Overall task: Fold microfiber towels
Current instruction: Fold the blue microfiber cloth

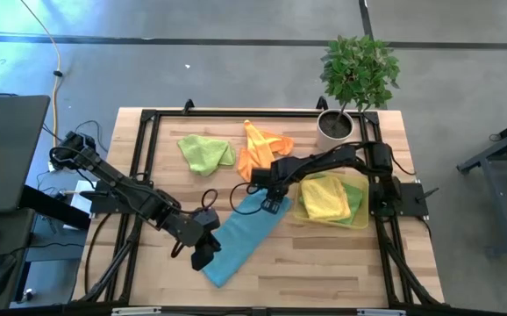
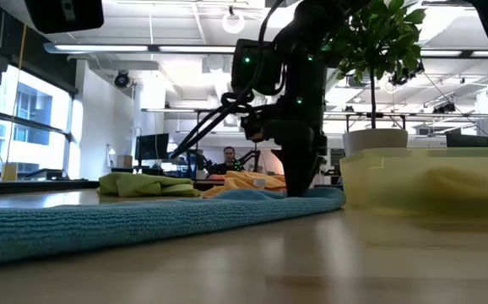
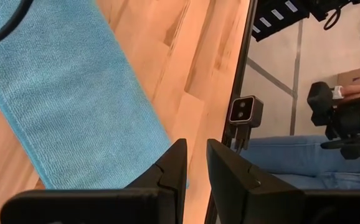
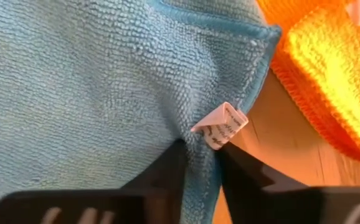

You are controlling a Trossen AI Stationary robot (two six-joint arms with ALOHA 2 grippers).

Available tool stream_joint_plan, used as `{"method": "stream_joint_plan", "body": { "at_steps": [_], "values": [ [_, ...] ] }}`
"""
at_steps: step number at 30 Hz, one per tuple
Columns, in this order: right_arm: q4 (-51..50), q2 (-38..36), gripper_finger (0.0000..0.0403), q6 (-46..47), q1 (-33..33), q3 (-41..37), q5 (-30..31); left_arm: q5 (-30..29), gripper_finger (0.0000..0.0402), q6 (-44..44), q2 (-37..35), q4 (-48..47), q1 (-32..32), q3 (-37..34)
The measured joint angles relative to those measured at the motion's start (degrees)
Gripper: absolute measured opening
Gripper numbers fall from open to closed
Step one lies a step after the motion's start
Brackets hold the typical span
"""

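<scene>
The teal towel point(image 1: 240, 235) lies as a long strip slanting across the table's middle, flat on the wood; it also shows in the low view point(image 2: 143, 221). My right gripper point(image 1: 272, 204) stands at its far right end, shut on it point(image 4: 195, 155). My left gripper point(image 1: 203, 256) is at the strip's near left end. Its fingers point(image 3: 195, 162) are a little apart with bare wood showing between them, and the towel's edge point(image 3: 161, 134) runs under one finger. A lime green towel point(image 1: 205, 151) and an orange towel point(image 1: 262, 147) lie crumpled at the far side. My right gripper pinches the teal towel's edge point(image 4: 195, 140) between its two fingers, beside the white label point(image 4: 222, 124) and near a corner. The fingers point down from above point(image 2: 299, 181). The cloth puckers into a small ridge between them, and the towel rests on the table.
A shallow yellowish tray point(image 1: 359, 215) at the right holds a folded yellow towel point(image 1: 325, 198) over a green one point(image 1: 354, 193). A white plant pot point(image 1: 334, 125) stands at the far right corner. A person sits beyond the table's near edge point(image 3: 304, 158).
</scene>
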Motion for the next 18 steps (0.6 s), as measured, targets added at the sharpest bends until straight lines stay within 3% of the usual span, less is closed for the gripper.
{"method": "stream_joint_plan", "body": {
  "at_steps": [5, 10, 18],
  "values": [
    [-0.25, 0.07, 0.0008, 2.05, 0.04, 0.04, 0.22, -0.09, 0.0053, -0.07, 0.00, 0.15, 0.00, 0.00],
    [-7.22, 0.37, 0.0005, 2.81, 0.15, 2.76, 1.17, -0.20, 0.0053, -1.12, 0.00, 0.24, 0.00, 0.00],
    [-20.17, 0.28, 0.0002, 6.52, 4.26, 11.58, 9.44, -1.70, 0.0053, -6.07, 0.00, 0.68, 0.00, 0.00]
  ]
}}
